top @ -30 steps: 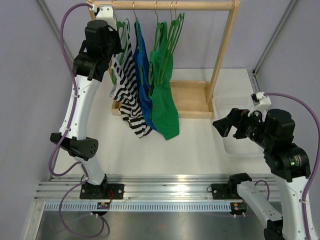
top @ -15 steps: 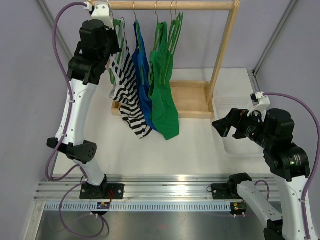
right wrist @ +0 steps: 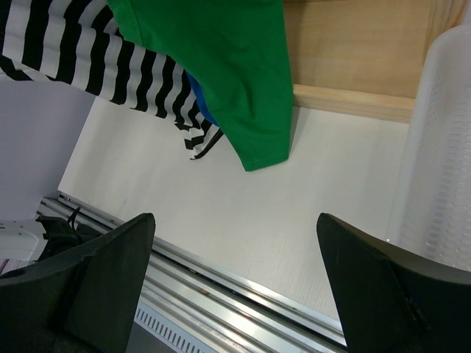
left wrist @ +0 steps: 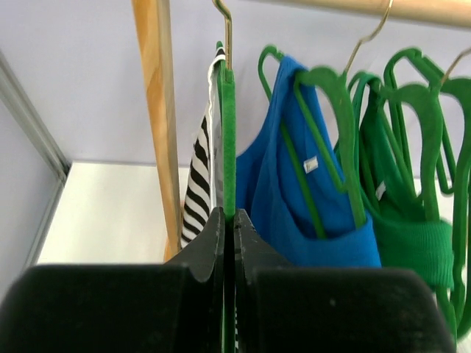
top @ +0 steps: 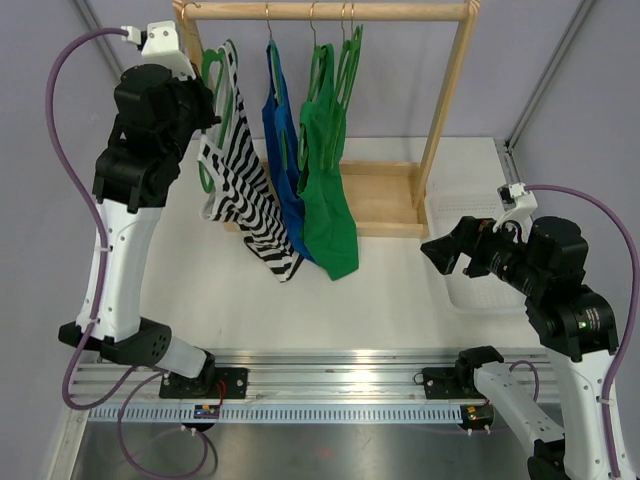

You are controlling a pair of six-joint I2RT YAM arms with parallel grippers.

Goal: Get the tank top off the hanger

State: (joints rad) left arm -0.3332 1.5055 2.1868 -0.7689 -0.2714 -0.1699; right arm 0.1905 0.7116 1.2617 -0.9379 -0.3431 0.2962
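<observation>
White table (top: 380, 300), left hand (left wrist: 227, 218) high, pinching green hanger (left wrist: 229, 132) of striped tank top (top: 245, 195), right hand (right wrist: 235, 250) low, spread.

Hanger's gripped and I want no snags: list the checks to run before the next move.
1. Left gripper shut on hanger: ok.
2. Hook clear of rail: cannot tell.
3. Striped top hanging on hanger: ok.
4. Striped top free of blue top: cannot tell, hems overlap in view.
5. Right gripper open: ok.
6. Right gripper at striped top: not ok, apart, off to the right.
</observation>
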